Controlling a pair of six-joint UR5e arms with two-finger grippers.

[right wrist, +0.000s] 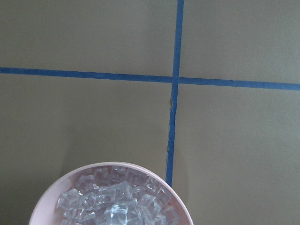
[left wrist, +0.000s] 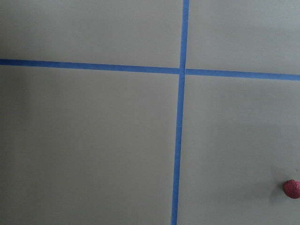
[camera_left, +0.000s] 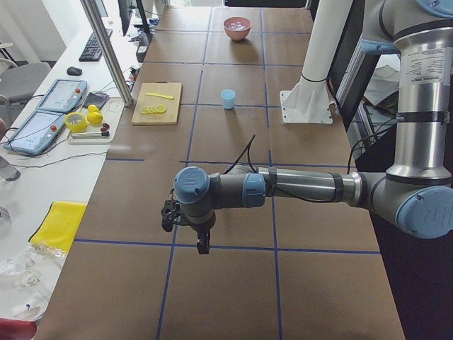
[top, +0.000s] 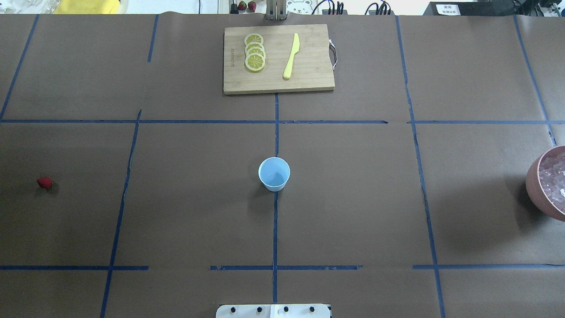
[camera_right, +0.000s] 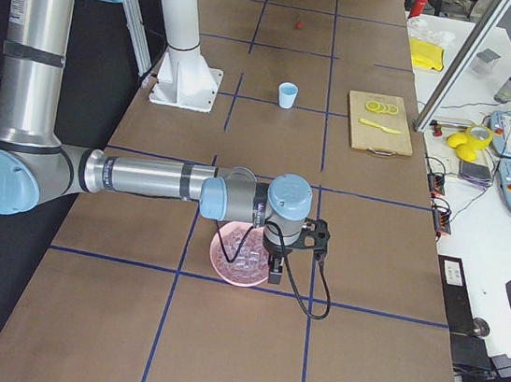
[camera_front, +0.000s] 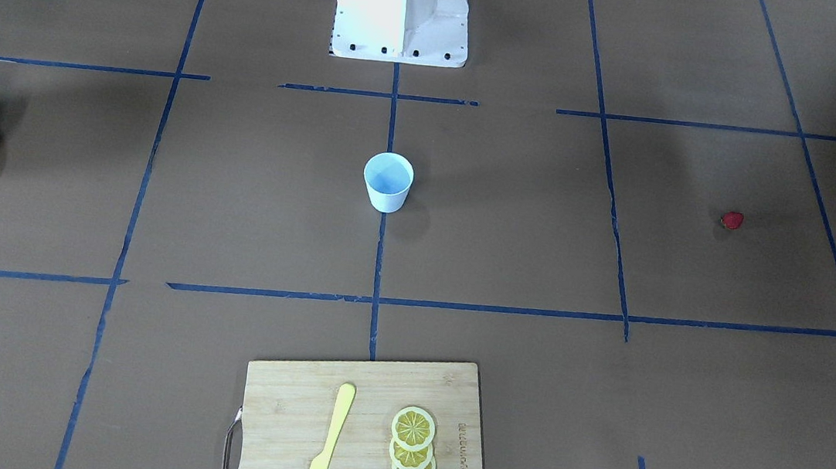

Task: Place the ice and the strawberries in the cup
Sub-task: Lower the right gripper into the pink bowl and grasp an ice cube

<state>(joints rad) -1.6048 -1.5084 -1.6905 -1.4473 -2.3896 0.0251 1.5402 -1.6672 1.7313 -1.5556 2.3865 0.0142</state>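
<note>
One cup (top: 274, 174), one strawberry (top: 44, 182), one bowl (top: 535, 189) of ice (top: 555, 180); cannot tell if left hand (camera_left: 203, 246) or right hand (camera_right: 275, 271) is clenched.

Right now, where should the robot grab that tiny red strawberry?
Across its rounded middle, coming straight down from above. The strawberry is small and low, lying alone on the flat table with nothing beside it, so a pinch can likely close on both sides.
</note>
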